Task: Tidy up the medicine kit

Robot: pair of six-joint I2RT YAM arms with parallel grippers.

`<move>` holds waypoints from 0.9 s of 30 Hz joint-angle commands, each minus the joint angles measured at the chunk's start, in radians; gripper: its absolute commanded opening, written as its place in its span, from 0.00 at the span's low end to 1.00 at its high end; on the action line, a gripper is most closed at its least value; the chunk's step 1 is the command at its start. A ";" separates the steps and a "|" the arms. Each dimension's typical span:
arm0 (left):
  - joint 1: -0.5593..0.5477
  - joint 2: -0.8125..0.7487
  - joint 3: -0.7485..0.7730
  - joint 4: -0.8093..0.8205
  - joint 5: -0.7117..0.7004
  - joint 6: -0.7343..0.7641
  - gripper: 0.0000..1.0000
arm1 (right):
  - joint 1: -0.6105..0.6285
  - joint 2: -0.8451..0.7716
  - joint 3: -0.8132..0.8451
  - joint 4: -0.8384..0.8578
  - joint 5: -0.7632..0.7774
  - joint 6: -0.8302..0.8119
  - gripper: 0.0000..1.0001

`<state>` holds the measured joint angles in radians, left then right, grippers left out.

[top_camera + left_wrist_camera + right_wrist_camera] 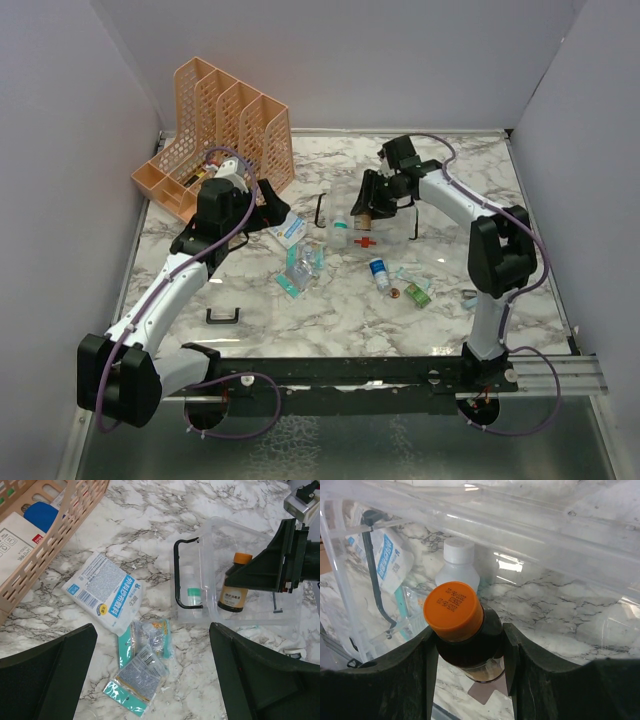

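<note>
The medicine kit [366, 243] is a clear plastic box with a red cross, lying open at the table's middle. Its wall [215, 535] and black handle [177, 575] show in the left wrist view. My right gripper [469, 645] reaches into the kit, shut on a brown bottle with an orange cap [455, 612], which stands upright [234, 592]. A white bottle [457, 565] sits beside it inside the kit. My left gripper [152, 680] hangs wide open above teal packets [142, 665], left of the kit, holding nothing.
An orange mesh file rack [215, 125] stands at the back left. A white-and-blue pouch [105, 590] lies beside the packets. A small blue-capped bottle [379, 272] and a green box [417, 293] lie in front of the kit. A loose black handle [222, 317] rests front left.
</note>
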<state>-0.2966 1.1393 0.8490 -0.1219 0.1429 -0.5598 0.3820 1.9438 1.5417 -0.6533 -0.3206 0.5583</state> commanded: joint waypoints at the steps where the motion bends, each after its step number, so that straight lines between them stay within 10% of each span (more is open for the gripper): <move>1: -0.001 -0.016 -0.014 0.021 0.037 -0.005 0.98 | 0.026 0.028 0.037 -0.025 -0.043 -0.005 0.26; 27: -0.001 0.010 -0.036 0.024 0.054 0.011 0.95 | 0.041 0.132 0.051 -0.063 -0.135 -0.067 0.54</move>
<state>-0.2966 1.1431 0.8162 -0.1059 0.1761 -0.5652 0.4156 2.0304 1.5482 -0.6704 -0.4004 0.5213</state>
